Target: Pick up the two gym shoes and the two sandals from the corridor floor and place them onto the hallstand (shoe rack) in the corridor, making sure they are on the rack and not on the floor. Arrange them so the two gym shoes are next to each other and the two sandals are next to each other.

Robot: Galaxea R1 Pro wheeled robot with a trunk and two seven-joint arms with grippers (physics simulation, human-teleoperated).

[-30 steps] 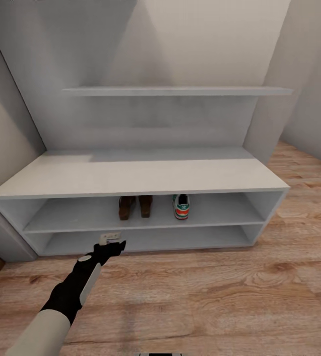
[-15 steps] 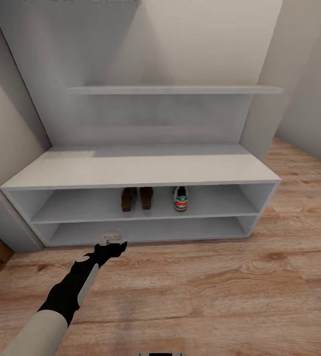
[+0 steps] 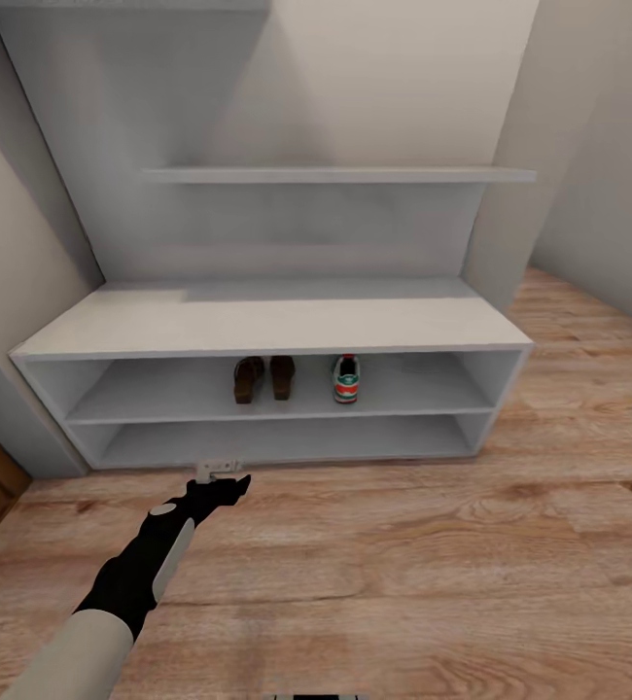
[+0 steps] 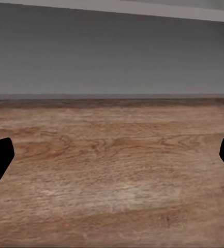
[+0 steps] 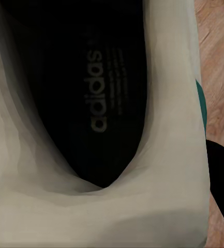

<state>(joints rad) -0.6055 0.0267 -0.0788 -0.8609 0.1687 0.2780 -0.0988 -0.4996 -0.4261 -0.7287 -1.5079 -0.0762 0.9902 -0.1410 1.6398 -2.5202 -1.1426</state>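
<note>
The right gripper [image 5: 218, 196] grips the second gym shoe [image 5: 96, 129]. The left gripper [image 3: 221, 478] is open above the floor [image 3: 403, 564]. Place this shoe just right of the gym shoe [image 3: 346, 378] on the hallstand [image 3: 277, 326], away from the sandals [image 3: 263, 378]

Head view: high, angled forward-down at hallstand [image 3: 267, 326] centre frame, corridor floor [image 3: 433, 574] across lower frame. Left wrist view: low, near the same floor [image 4: 112, 170]. Right wrist view: pressed close against gym shoe [image 5: 106, 103] insole.
</note>
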